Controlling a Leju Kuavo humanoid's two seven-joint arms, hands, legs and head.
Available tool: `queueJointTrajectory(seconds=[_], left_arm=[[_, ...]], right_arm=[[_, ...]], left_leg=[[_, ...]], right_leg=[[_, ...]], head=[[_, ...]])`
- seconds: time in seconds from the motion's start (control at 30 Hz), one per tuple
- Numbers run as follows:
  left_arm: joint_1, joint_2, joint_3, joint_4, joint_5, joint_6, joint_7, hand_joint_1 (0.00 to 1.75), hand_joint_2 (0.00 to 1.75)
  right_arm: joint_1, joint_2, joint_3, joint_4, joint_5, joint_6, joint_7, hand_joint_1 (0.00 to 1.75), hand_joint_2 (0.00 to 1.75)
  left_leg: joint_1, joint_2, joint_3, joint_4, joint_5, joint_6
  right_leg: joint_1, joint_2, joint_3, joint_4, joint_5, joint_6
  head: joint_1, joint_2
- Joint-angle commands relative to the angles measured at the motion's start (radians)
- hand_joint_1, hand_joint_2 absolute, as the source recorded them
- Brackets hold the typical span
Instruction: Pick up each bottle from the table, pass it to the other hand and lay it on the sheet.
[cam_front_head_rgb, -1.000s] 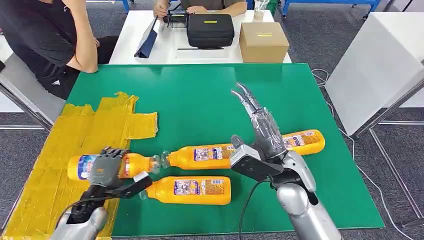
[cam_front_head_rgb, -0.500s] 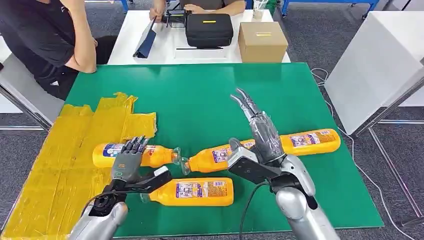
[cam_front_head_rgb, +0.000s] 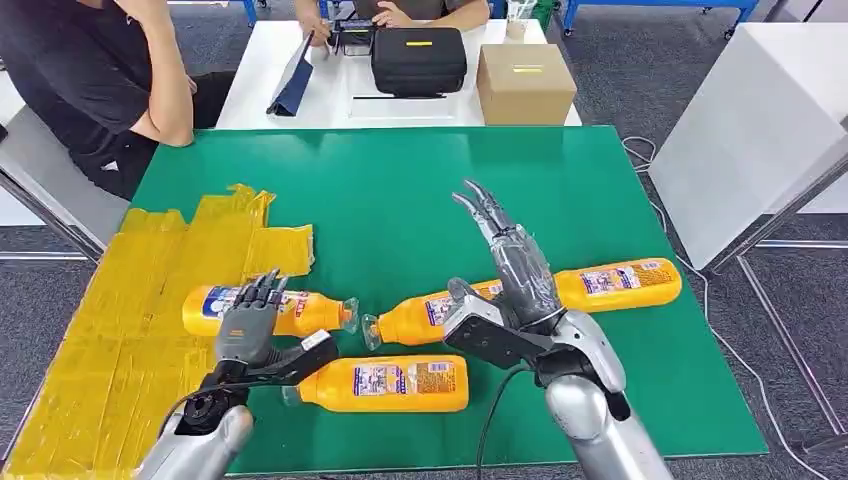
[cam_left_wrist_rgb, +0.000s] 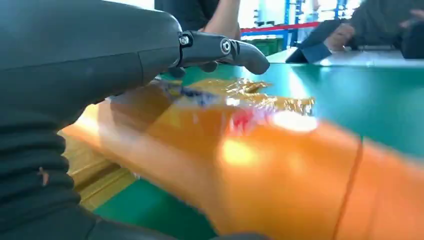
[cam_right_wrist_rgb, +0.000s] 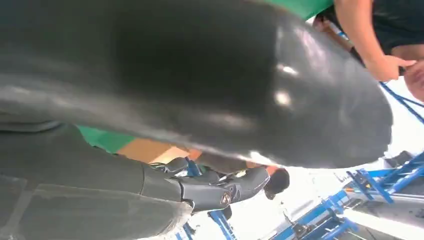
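A: Four orange bottles, all lying flat toward the near edge of the green worktop (cam_front_head_rgb: 400, 190). The leftmost bottle (cam_front_head_rgb: 300, 312) lies partly on the yellow sheet (cam_front_head_rgb: 130, 300) at the worktop's left edge, cap pointing inward. The middle bottle (cam_front_head_rgb: 425, 315) lies cap to cap with it and runs under the right robot hand (cam_front_head_rgb: 510, 265). The near bottle (cam_front_head_rgb: 385, 382) lies closest to the near edge.

B: Hands?

A: Left robot hand (cam_front_head_rgb: 250, 320) rests over the leftmost bottle, fingers spread across its top — I cannot tell whether it grips or merely touches. In the left wrist view the bottle (cam_left_wrist_rgb: 280, 175) is a close orange blur below the index finger. Right robot hand hovers above the middle bottle, fingers long and apart, holding nothing.

B: Handling?

A: My guess — filled plastic, so moderately heavy, stiff enough not to crush, but round and glossy; likely to roll or slip. I'd wrap the labelled mid-body, near the balance point, not the tapered neck. For the hand-over, leave one end free for the receiving hand.
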Motion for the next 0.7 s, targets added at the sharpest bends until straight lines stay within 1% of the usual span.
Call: queueJointTrajectory(seconds=[0.03, 0.07, 0.1, 0.27, 0.3, 0.33, 0.4, 0.43, 0.47, 0.53, 0.57, 0.6, 0.63, 0.67, 0.7], left_arm=[[0.076, 0.031, 0.196, -0.367, 0.325, -0.002, -0.12, 0.0, 0.0], [0.076, 0.031, 0.196, -0.367, 0.325, -0.002, -0.12, 0.0, 0.0], [0.076, 0.031, 0.196, -0.367, 0.325, -0.002, -0.12, 0.0, 0.0], [0.079, 0.023, 0.195, -0.358, 0.323, -0.004, -0.121, 0.0, 0.0], [0.082, 0.011, 0.214, -0.367, 0.359, 0.033, -0.149, 0.0, 0.0], [0.1, 0.015, 0.252, -0.449, 0.474, 0.069, -0.211, 0.0, 0.0], [0.138, 0.035, 0.314, -0.627, 0.623, 0.029, -0.225, 0.0, 0.0], [0.145, 0.038, 0.341, -0.684, 0.695, 0.012, -0.244, 0.0, 0.0], [0.149, 0.054, 0.364, -0.73, 0.761, -0.012, -0.256, 0.0, 0.0], [0.157, 0.071, 0.392, -0.773, 0.837, -0.036, -0.278, 0.0, 0.0], [0.172, 0.075, 0.401, -0.801, 0.886, -0.049, -0.302, 0.0, 0.0], [0.202, 0.088, 0.411, -0.835, 0.939, -0.058, -0.333, 0.0, 0.0], [0.229, 0.1, 0.415, -0.86, 0.965, -0.057, -0.353, 0.0, 0.0], [0.251, 0.106, 0.42, -0.874, 0.979, -0.057, -0.361, 0.0, 0.0], [0.255, 0.107, 0.421, -0.875, 0.981, -0.057, -0.364, 0.0, 0.0]], right_arm=[[0.071, -0.051, -0.068, 0.011, 0.031, -0.035, -0.027, 0.0, 0.0], [0.071, -0.051, -0.068, 0.011, 0.031, -0.035, -0.027, 0.0, 0.0], [0.071, -0.051, -0.068, 0.011, 0.031, -0.035, -0.027, 0.0, 0.0], [0.063, -0.045, -0.064, 0.009, 0.032, -0.034, -0.027, 0.0, 0.0], [0.061, -0.05, -0.062, 0.011, 0.033, -0.034, -0.026, 0.0, 0.0], [0.062, -0.064, -0.072, 0.018, 0.033, -0.036, -0.02, 0.0, 0.0], [0.075, -0.07, -0.109, 0.025, 0.033, -0.042, -0.027, 0.0, 0.0], [0.084, -0.072, -0.123, 0.024, 0.035, -0.04, -0.029, 0.0, 0.0], [0.095, -0.079, -0.14, 0.022, 0.036, -0.037, -0.032, 0.0, 1.75], [0.119, -0.103, -0.159, 0.017, 0.026, -0.021, -0.04, 0.0, 1.75], [0.137, -0.121, -0.17, 0.012, 0.022, -0.02, -0.048, 0.0, 1.75], [0.173, -0.157, -0.189, -0.003, 0.002, -0.005, -0.064, 0.0, 1.75], [0.203, -0.18, -0.217, -0.014, -0.008, -0.012, -0.074, 0.0, 1.75], [0.223, -0.19, -0.241, -0.022, -0.012, -0.008, -0.09, 0.0, 1.75], [0.226, -0.191, -0.246, -0.024, -0.014, -0.006, -0.093, 0.0, 1.75]], left_leg=[[0.002, 0.0, 0.001, 0.001, -0.002, -0.004], [0.002, 0.001, -0.001, 0.001, -0.001, -0.002], [0.002, 0.003, 0.0, 0.002, -0.003, -0.004], [0.001, 0.001, 0.0, 0.0, -0.001, -0.003], [0.002, 0.002, 0.001, 0.001, -0.002, -0.004], [0.001, 0.001, 0.0, 0.001, -0.001, -0.003], [0.002, 0.003, 0.0, 0.002, -0.003, -0.005], [0.002, 0.004, -0.001, 0.002, -0.003, -0.004], [0.002, 0.003, -0.002, 0.002, -0.002, -0.003], [0.003, 0.003, 0.0, 0.003, -0.004, -0.005], [0.002, 0.002, 0.0, 0.001, -0.002, -0.003], [0.003, 0.002, 0.001, 0.002, -0.003, -0.005], [0.002, 0.001, 0.0, 0.0, -0.002, -0.003], [0.002, 0.002, 0.003, 0.001, -0.004, -0.004], [0.001, 0.001, 0.002, 0.0, -0.002, -0.003]], right_leg=[[0.002, -0.001, 0.002, 0.0, -0.001, -0.001], [0.002, 0.001, 0.0, 0.0, 0.0, -0.001], [0.002, 0.002, 0.001, 0.001, -0.001, -0.001], [0.001, 0.0, 0.001, 0.0, -0.001, -0.001], [0.002, 0.001, 0.001, 0.0, -0.001, -0.002], [0.001, 0.001, 0.0, 0.0, -0.001, -0.001], [0.002, 0.002, 0.001, 0.001, -0.001, -0.002], [0.002, 0.003, -0.001, 0.001, -0.001, -0.002], [0.002, 0.002, -0.001, 0.0, 0.0, -0.001], [0.003, 0.002, 0.001, 0.001, -0.002, -0.002], [0.002, 0.001, 0.0, 0.0, -0.001, -0.001], [0.002, 0.001, 0.002, 0.0, -0.002, -0.002], [0.001, 0.001, 0.001, 0.0, -0.001, -0.001], [0.002, 0.001, 0.003, -0.001, -0.003, -0.002], [0.001, 0.001, 0.002, -0.001, -0.002, -0.001]], head=[[0.0, 0.0], [0.0, 0.0], [0.0, 0.0], [0.0, 0.0], [0.0, 0.0], [0.0, 0.0], [0.0, 0.0], [0.0, 0.0], [0.0, 0.0], [0.0, 0.0], [0.0, 0.0], [0.0, 0.0], [0.0, 0.0], [0.0, 0.0], [0.0, 0.0]])
